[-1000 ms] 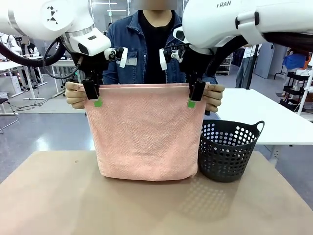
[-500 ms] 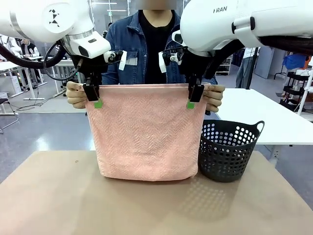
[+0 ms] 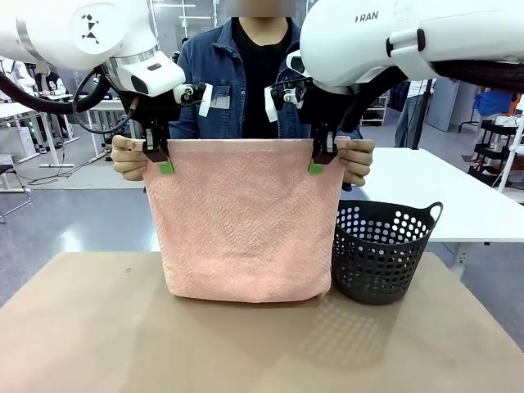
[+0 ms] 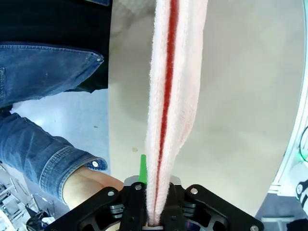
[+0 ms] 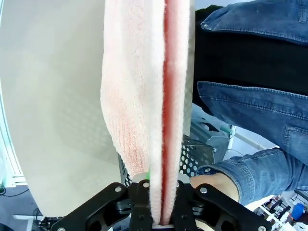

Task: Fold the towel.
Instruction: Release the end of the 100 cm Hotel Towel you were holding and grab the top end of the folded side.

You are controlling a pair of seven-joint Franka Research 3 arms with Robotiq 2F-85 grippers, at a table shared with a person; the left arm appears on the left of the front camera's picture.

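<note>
The salmon-pink towel (image 3: 241, 217) hangs doubled over the table, its folded bottom edge resting near the far edge of the tabletop. My left gripper (image 3: 157, 154) is shut on the towel's top left corner, and my right gripper (image 3: 321, 153) is shut on its top right corner. A person's hands (image 3: 127, 158) hold the same top corners just outside my fingers. In the left wrist view the towel (image 4: 168, 96) runs edge-on from between the closed fingers (image 4: 135, 202). The right wrist view shows the towel (image 5: 154, 96) clamped the same way.
A dark perforated basket (image 3: 383, 250) stands on the table right of the towel. The tan tabletop (image 3: 246, 344) stretches toward me. The person in a denim jacket (image 3: 221, 74) stands behind the towel. A white table (image 3: 442, 196) is at the back right.
Both grippers went from open around the towel's top edge to shut on it. The towel and the person's hands stayed where they were.
</note>
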